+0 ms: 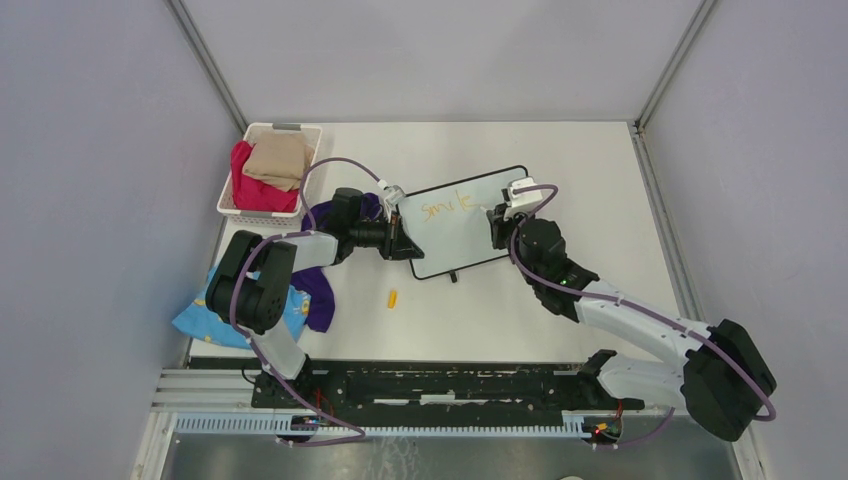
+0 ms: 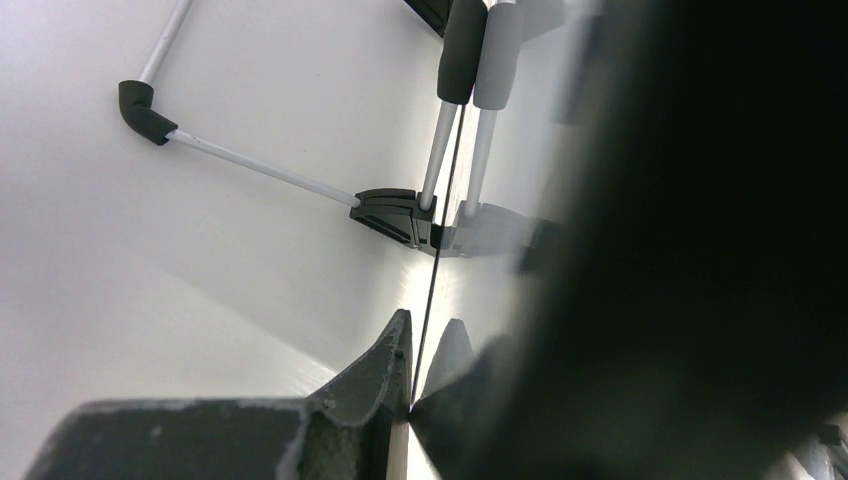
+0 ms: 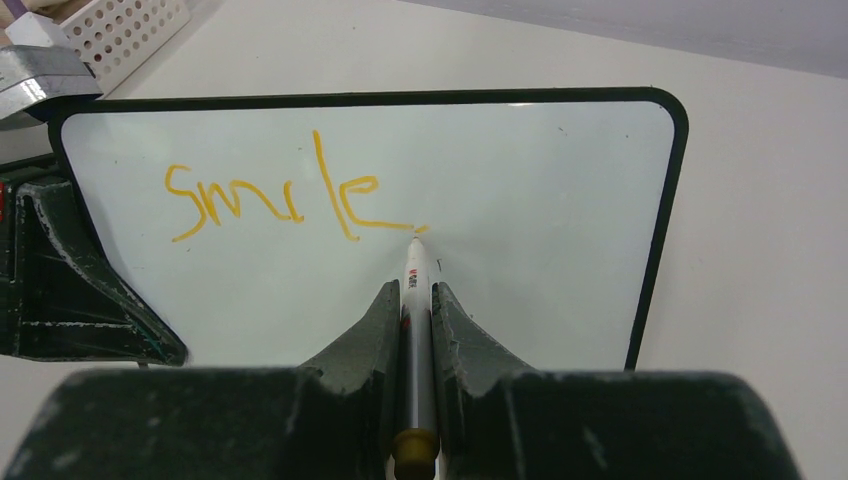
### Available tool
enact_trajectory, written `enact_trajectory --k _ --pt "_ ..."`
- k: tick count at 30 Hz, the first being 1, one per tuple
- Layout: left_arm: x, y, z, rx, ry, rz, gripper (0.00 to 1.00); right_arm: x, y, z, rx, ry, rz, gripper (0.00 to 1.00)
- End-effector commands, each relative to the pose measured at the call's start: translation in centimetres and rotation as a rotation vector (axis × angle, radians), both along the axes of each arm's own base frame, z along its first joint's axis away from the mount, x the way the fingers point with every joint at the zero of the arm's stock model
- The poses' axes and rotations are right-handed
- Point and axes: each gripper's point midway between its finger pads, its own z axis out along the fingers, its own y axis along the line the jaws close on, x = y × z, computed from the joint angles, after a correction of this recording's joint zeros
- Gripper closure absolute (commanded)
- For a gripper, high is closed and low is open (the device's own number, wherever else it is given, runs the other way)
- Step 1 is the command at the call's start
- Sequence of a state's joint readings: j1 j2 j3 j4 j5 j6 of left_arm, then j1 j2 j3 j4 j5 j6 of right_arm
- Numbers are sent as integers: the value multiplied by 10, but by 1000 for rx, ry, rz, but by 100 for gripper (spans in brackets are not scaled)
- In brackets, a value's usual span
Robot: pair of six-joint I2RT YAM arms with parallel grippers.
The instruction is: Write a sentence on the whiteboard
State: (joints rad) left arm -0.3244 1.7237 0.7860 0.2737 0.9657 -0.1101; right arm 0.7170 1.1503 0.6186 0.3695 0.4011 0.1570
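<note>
One word of the sentence [image 3: 275, 195], "smile", stands in orange on the whiteboard [image 1: 470, 240], which sits on the counter [image 1: 580, 170] between my arms. My left pincer [image 2: 425, 335] is clenched on the board's left edge, steadying it. My right pincer [image 3: 414, 300] grasps the marker [image 3: 417, 262], its tip at the end of the tail after the "e". The "i" still lacks its dot; next I lift and move left, back over it.

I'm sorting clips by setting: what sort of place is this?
Probably a robotics lab cell: grey panels on metal posts enclose a white table, and a left arm and right arm are mounted on a rail at its near edge, working on a whiteboard.
</note>
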Motion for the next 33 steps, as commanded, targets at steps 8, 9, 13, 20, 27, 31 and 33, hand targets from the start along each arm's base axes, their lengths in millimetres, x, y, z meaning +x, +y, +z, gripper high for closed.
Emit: enact_trajectory --k 8,9,13,20,27,31,33 --pt "-7 3 -29 94 44 8 81 -17 -5 65 95 -130 37 100" --pt "-6 3 -29 95 44 9 81 -18 -2 68 93 -137 48 100" --pt "-7 4 -32 102 52 12 81 -22 15 79 65 -161 85 100" --pt "-7 4 -33 109 53 11 81 -29 59 77 2 -167 174 100" --pt "-7 5 -33 111 51 12 82 -23 85 73 -23 -153 207 100" --pt "-6 4 -33 111 50 12 81 -18 86 73 -20 -157 180 100" --pt "-6 4 -33 111 52 12 82 -15 85 73 -22 -158 163 100"
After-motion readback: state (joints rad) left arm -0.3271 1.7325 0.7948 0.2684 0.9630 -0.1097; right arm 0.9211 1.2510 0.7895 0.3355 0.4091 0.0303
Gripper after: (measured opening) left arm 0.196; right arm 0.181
